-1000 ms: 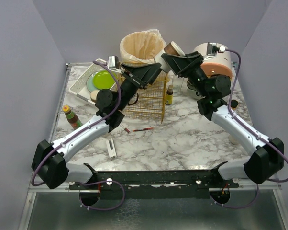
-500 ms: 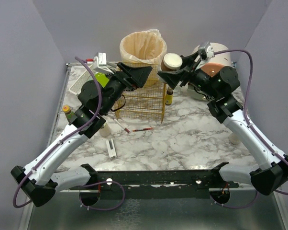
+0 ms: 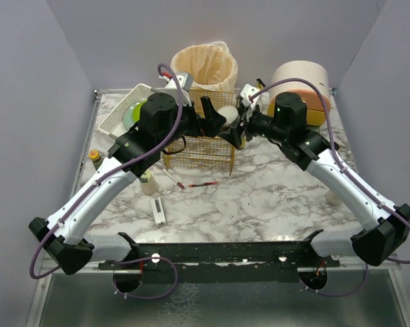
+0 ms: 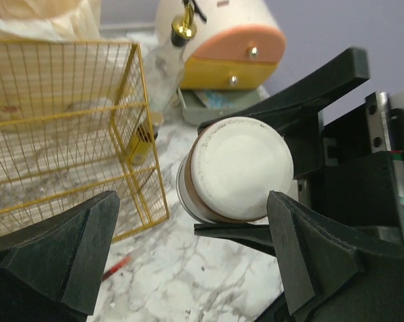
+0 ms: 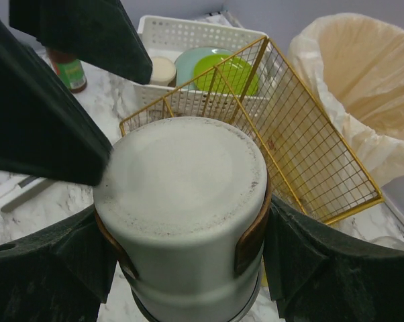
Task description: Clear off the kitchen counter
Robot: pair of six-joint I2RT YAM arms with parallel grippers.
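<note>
Both arms were extended forward and turned inward, hands set facing one another at mid-height. The left hand [image 3: 214, 119] was spread wide. The right hand [image 3: 235, 120] was clamped across a pale cup [image 3: 227, 112].

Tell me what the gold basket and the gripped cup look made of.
The basket: thin metal wire, shiny gold finish, judging by its open grid. The cup: matte off-white base, brown band; ceramic or coated paper, unclear.
</note>
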